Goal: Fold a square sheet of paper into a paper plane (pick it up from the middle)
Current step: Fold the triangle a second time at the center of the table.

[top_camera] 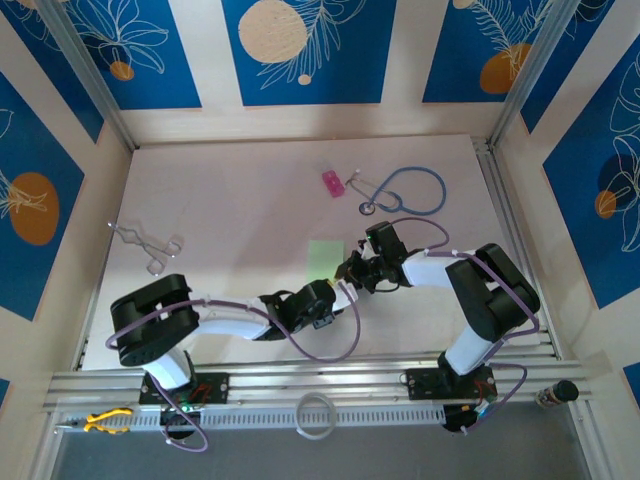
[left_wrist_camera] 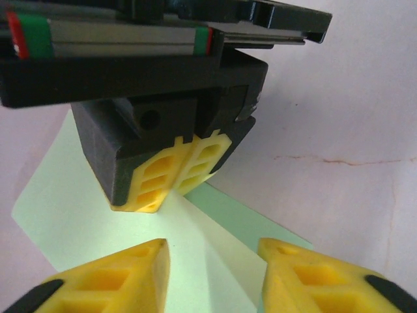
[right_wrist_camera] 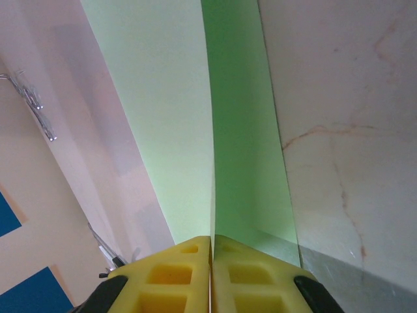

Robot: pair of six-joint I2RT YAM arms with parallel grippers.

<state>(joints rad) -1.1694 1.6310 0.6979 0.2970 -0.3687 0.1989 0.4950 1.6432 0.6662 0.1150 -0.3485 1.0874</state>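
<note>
The square sheet of paper is light green and lies mid-table, with a centre crease lifted into a ridge. My right gripper is shut on the near end of that ridge. In the right wrist view its yellow fingertips pinch the fold, and the paper runs away from them in two sloping halves. In the left wrist view the right gripper holds the sheet. My left gripper stands open astride the raised crease, its fingers clear of the paper. It sits at the front edge of the sheet. A paper plane is out of view.
A small pink block and a blue stethoscope lie at the back right. Metal tongs rest at the left, also in the right wrist view. A white cable ring and yellow pliers sit on the front rail.
</note>
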